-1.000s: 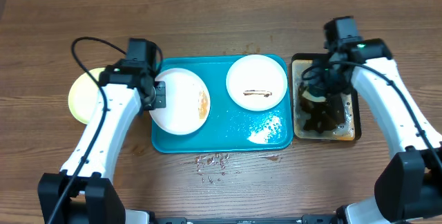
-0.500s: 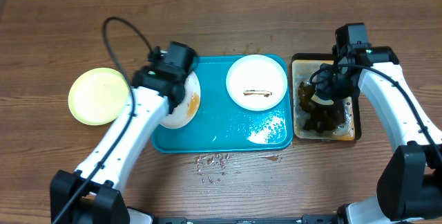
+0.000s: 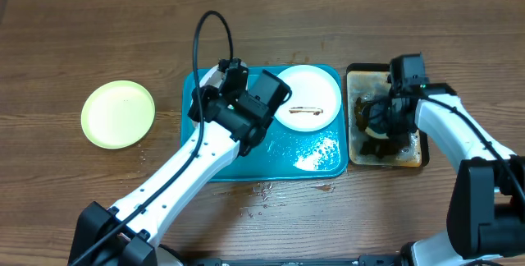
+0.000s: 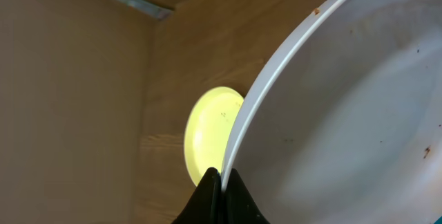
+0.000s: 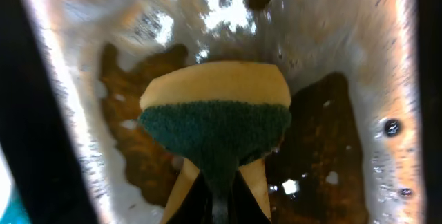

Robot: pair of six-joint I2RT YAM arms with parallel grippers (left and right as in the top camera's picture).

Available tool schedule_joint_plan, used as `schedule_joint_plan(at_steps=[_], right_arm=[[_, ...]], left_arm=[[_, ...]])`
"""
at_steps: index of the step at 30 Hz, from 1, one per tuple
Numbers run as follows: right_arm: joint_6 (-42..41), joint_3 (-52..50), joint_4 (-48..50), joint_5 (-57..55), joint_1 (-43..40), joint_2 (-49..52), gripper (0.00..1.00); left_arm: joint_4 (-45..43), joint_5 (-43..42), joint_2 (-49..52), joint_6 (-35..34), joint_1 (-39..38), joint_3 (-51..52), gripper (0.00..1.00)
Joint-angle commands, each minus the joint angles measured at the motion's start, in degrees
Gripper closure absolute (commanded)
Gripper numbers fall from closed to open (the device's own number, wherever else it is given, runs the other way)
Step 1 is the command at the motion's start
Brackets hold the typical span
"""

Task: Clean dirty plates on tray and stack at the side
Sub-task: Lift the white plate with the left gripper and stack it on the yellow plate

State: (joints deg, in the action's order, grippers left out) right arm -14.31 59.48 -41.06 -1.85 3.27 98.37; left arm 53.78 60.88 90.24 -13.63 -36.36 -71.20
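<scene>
Of three plates, one sits on the wooden table (image 3: 74, 36), one in the teal tray, and one is held up. At the middle of the overhead frame lies the teal tray (image 3: 283, 155), wet in its lower right part. Just beside its right edge is the black tray (image 3: 410, 155), which holds brown liquid.

The yellow-green plate (image 3: 118, 114) rests flat on the table at the left of the frame, well apart from the teal tray, and looks clean. A white plate (image 3: 305, 94) with a brown smear lies flat in the teal tray's upper right part. The second white plate (image 4: 345, 113) is off the tray surface — the left pincer (image 4: 221, 186) is clamped tight on its rim and holds it tipped up over the tray's left half. The arm hides most of it from above. A few brown specks show on its hollow face in the left wrist view.

The sponge (image 5: 217, 131), green scouring side on a yellow body, is pinched in the closed right pincer (image 5: 217, 200) over the black tray, at the right of the overhead frame.

The coming move likely turns on one relation — the held plate lies leftward of the sponge in the frame, with the smeared plate between them. To wipe it, the sponge must cross leftward or the plate must come rightward. Whether the tipped plate's hollow face is turned toward the sponge I cannot tell.
</scene>
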Motion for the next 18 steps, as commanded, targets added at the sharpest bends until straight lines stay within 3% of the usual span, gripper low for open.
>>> schedule_joint_plan(at_steps=[1,11,18], right_arm=[[-2.47,-2.12,2.45,-0.48,-0.13,0.2,0.96],[-4.5,-5.55,7.45,-0.24,-0.13,5.44,0.96],[-5.03,-4.13,7.1,8.2,-0.13,7.39,0.96]], left_arm=[[-0.31,6.97,-0.68,-1.84,-0.9,-1.49,0.96],[-0.26,8.35,-0.68,-1.81,-1.18,-1.49,0.96],[-0.02,8.11,-0.68,-1.81,-1.18,-1.49,0.96]])
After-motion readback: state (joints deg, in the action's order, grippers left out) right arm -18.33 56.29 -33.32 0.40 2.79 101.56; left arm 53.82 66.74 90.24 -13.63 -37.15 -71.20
